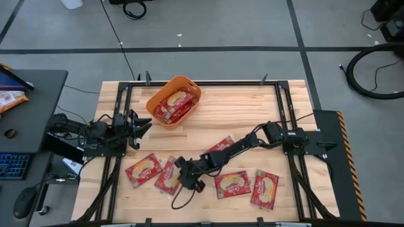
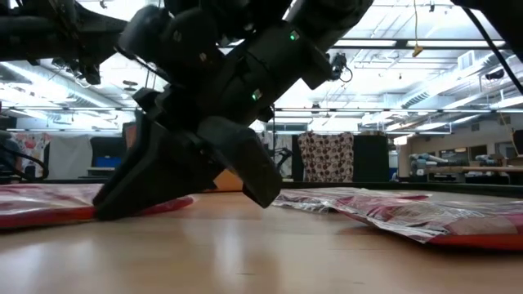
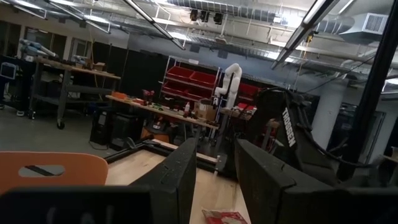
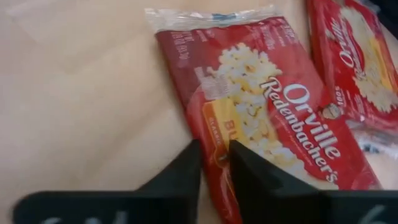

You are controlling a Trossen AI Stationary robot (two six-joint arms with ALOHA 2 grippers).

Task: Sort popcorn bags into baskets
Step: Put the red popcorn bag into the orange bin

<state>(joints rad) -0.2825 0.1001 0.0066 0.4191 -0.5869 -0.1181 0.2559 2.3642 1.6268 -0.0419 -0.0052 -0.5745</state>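
The orange basket (image 1: 173, 101) stands at the far middle of the table with several red popcorn bags inside. Other popcorn bags lie flat on the near half: two at the near left (image 1: 144, 169) (image 1: 167, 175), one under the right arm (image 1: 219, 145), two at the near right (image 1: 232, 184) (image 1: 265, 189). My right gripper (image 1: 184, 174) reaches to the near left and is down on the bag beside it (image 4: 267, 106), fingers nearly together. My left gripper (image 1: 141, 125) waits, open and empty, at the table's left edge. My right gripper has its two fingers (image 4: 245, 171) on the bag's long edge (image 4: 214, 140), a narrow strip of the bag between them. The fingers come slanting down from the table's right and far side. The bag lies flat on the table.
A metal frame (image 1: 278, 94) runs round the table top. A desk with a paler packet (image 1: 9, 98) and a keyboard stands left of the table. Bare wood lies between the basket and the loose bags.
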